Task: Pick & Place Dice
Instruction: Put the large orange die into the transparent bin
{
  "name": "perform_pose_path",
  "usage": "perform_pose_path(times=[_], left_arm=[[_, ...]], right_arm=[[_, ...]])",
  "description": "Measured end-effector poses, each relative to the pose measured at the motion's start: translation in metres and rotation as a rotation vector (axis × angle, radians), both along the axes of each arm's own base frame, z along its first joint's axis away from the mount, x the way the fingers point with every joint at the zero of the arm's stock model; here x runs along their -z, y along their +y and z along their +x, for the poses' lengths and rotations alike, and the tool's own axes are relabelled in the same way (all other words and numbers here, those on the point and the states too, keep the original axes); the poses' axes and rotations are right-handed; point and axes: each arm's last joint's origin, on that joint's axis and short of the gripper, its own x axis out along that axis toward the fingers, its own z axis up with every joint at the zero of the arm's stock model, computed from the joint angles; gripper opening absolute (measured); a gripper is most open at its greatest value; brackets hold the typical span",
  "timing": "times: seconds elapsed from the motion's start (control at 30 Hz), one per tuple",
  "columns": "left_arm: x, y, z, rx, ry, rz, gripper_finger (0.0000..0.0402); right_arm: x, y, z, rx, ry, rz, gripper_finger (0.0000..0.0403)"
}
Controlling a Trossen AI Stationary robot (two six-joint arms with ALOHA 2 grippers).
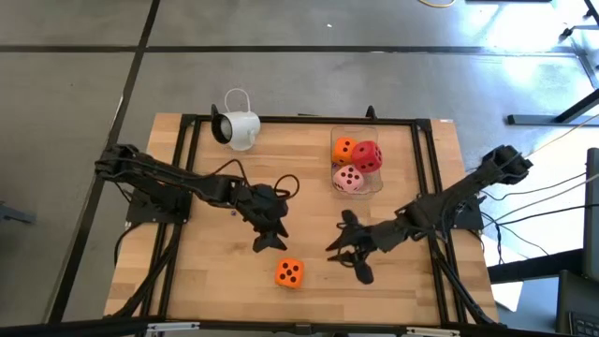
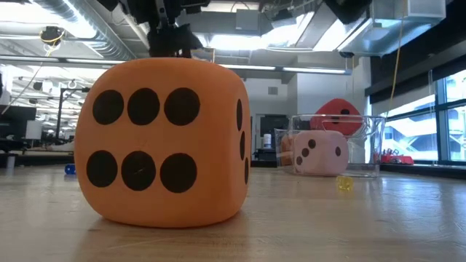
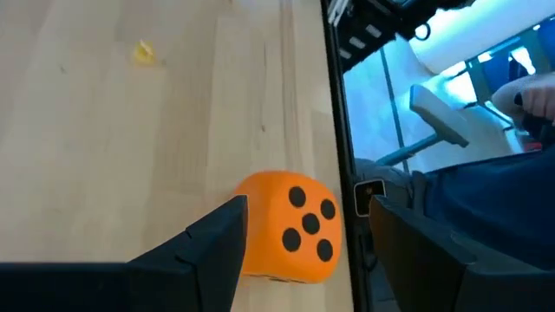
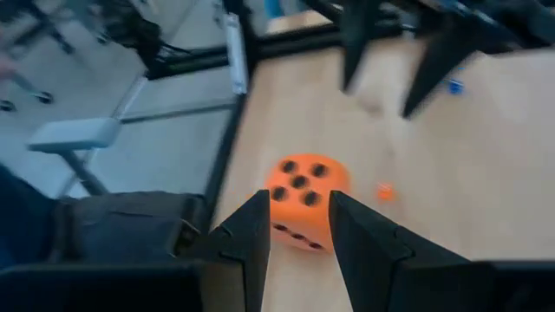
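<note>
One orange die (image 1: pixel 289 272) rests alone on its bottom face on the wood table (image 1: pixel 215 281), near the near edge, and fills the low view (image 2: pixel 164 142). My left gripper (image 1: pixel 270 241) hovers just behind and above it, open, with the die (image 3: pixel 290 227) showing between its fingers. My right gripper (image 1: pixel 349 260) stands to the die's right, open, pointing at the die (image 4: pixel 303 201) without touching. A second orange die (image 1: pixel 344 148), the red die (image 1: pixel 367 156) and the pale pink die (image 1: pixel 349 178) sit in a clear container (image 1: pixel 374 183) at the far right.
A white mug-like camera (image 1: pixel 239 129) lies at the far edge. A tiny yellow crumb (image 2: pixel 344 184) and a small blue bit (image 4: pixel 454 85) lie on the wood. Black frame rails (image 1: pixel 182 168) run along the table's sides. A person's hand (image 3: pixel 533 95) shows beyond the near edge.
</note>
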Motion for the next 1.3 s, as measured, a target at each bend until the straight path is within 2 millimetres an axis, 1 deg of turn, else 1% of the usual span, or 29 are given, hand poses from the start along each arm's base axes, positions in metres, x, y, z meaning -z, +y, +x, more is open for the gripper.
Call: perform_pose_path(times=[0.1, 0.27, 0.37, 0.5, 0.63, 0.73, 0.87, 0.97, 1.1, 1.17, 1.3], left_arm=[[0.007, -0.009, 0.002, 0.035, 0.030, -0.012, 0.0237], [0.016, -0.026, 0.004, 0.076, 0.083, -0.052, 0.0238], [0.019, -0.034, 0.003, 0.063, 0.118, -0.077, 0.0237], [0.019, -0.040, 0.003, -0.054, 0.175, -0.138, 0.0237], [0.017, -0.051, 0.000, -0.235, 0.207, -0.201, 0.0237], [0.017, -0.061, -0.004, -0.375, 0.225, -0.245, 0.0237], [0.017, -0.076, -0.010, -0.491, 0.232, -0.296, 0.0237], [0.017, -0.087, -0.015, -0.563, 0.219, -0.320, 0.0237], [0.019, -0.100, -0.024, -0.644, 0.221, -0.336, 0.0237], [0.020, -0.106, -0.029, -0.671, 0.230, -0.339, 0.0237], [0.024, -0.114, -0.038, -0.696, 0.270, -0.330, 0.0237]], right_arm=[[0.005, 0.012, 0.002, -0.032, -0.013, 0.040, 0.0121], [0.013, 0.029, 0.000, -0.047, 0.012, 0.103, 0.0121], [0.018, 0.038, -0.002, -0.034, 0.025, 0.110, 0.0121], [0.022, 0.045, -0.007, 0.014, 0.024, 0.106, 0.0121], [0.029, 0.054, -0.010, 0.079, 0.014, 0.065, 0.0121], [0.041, 0.061, -0.010, 0.121, 0.017, 0.011, 0.0121], [0.064, 0.071, -0.008, 0.171, 0.034, -0.045, 0.0121], [0.082, 0.078, -0.004, 0.178, 0.048, -0.060, 0.0121], [0.096, 0.086, 0.004, 0.177, 0.022, -0.031, 0.0121], [0.100, 0.089, 0.007, 0.169, 0.000, -0.015, 0.0121], [0.101, 0.096, 0.008, 0.144, -0.043, -0.001, 0.0118]])
